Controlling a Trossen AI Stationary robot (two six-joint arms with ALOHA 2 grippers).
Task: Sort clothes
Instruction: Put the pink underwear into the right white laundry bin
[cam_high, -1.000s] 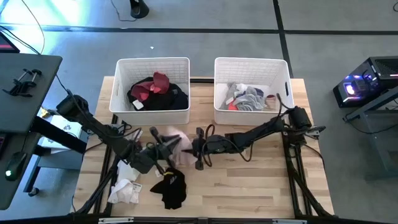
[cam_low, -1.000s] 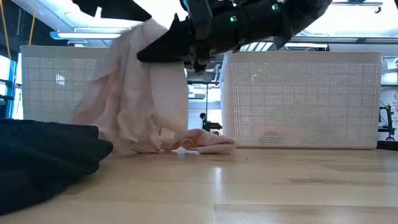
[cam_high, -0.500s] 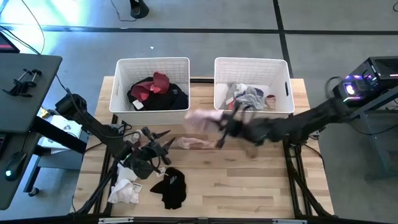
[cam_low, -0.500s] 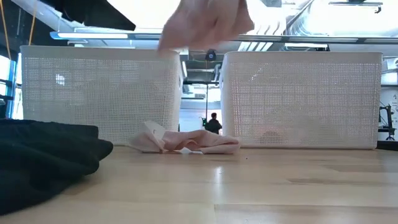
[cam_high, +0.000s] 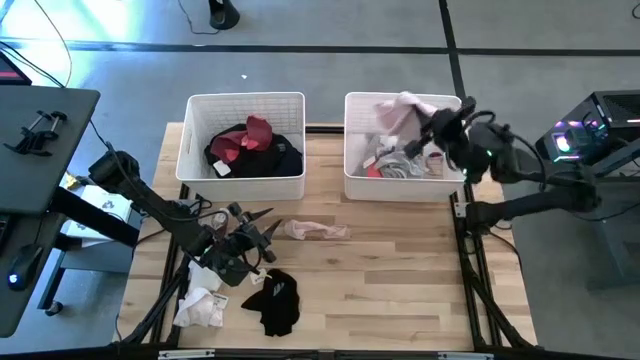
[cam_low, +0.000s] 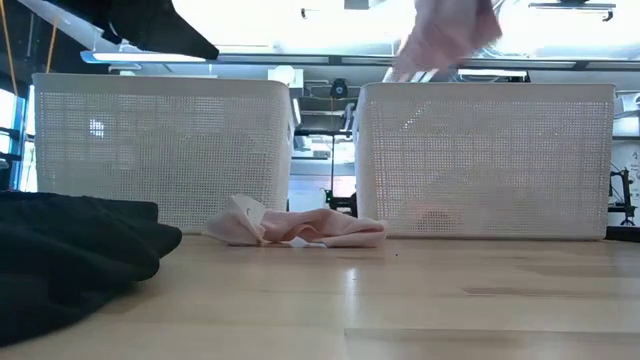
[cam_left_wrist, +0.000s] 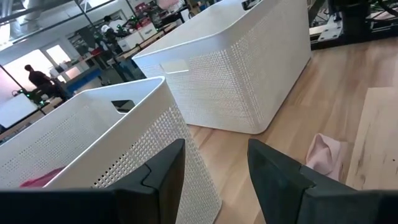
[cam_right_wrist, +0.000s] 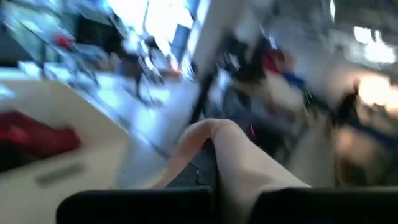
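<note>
Over the right-hand white bin our right gripper hangs with a pink garment pinched between its fingers; the right wrist view shows the cloth folded over and trailing from the clamp, and the low view shows it draped above the bin's rim. Inside that bin lie grey and white pieces. The left-hand white bin holds the dark and maroon clothes.

On the wooden table a second pink piece lies crumpled just in front of the gap between the bins. Nearer the front edge sit a black garment and a white one. Our left gripper waits well above the table beside the pink piece, its fingers spread apart with nothing between them, as the left wrist view confirms.

We judge all of this cloth to be light, limp and without shape. It will sag and swing from any grip, and a loose end may catch on a bin rim. It is neither fragile nor slippery, so a firm pinch does no harm. For the pink piece on the table we would take hold at the raised fold near its left end, where the fabric bunches up off the wood. A flat single layer would likely give the fingers too little to close on.
</note>
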